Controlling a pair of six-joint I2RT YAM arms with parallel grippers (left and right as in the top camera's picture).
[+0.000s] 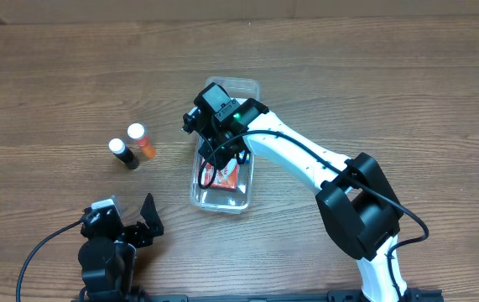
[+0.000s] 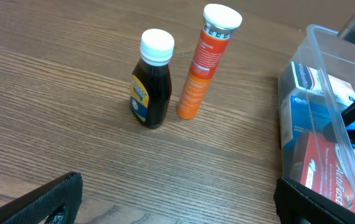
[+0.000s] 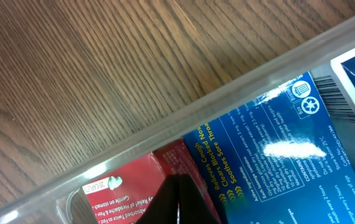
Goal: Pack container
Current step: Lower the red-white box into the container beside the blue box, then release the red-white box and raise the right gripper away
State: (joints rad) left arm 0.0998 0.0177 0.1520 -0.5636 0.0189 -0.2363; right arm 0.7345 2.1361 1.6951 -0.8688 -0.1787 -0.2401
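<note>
My right gripper (image 3: 181, 200) is pinched shut, its tip down inside the container (image 1: 220, 204), which lies at the centre of the overhead view with a red box (image 3: 124, 190) and a blue box (image 3: 264, 149) in it. My left gripper (image 1: 127, 216) gapes wide and empty at lower left, facing a dark bottle (image 2: 152, 84) and an orange tube (image 2: 203, 65) standing upright side by side.

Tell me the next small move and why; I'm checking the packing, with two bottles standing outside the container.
Probably ease the open left gripper forward toward the dark bottle: it and the orange tube stand upright on the table outside the clear container, while the right gripper is shut over the red box already inside.
</note>
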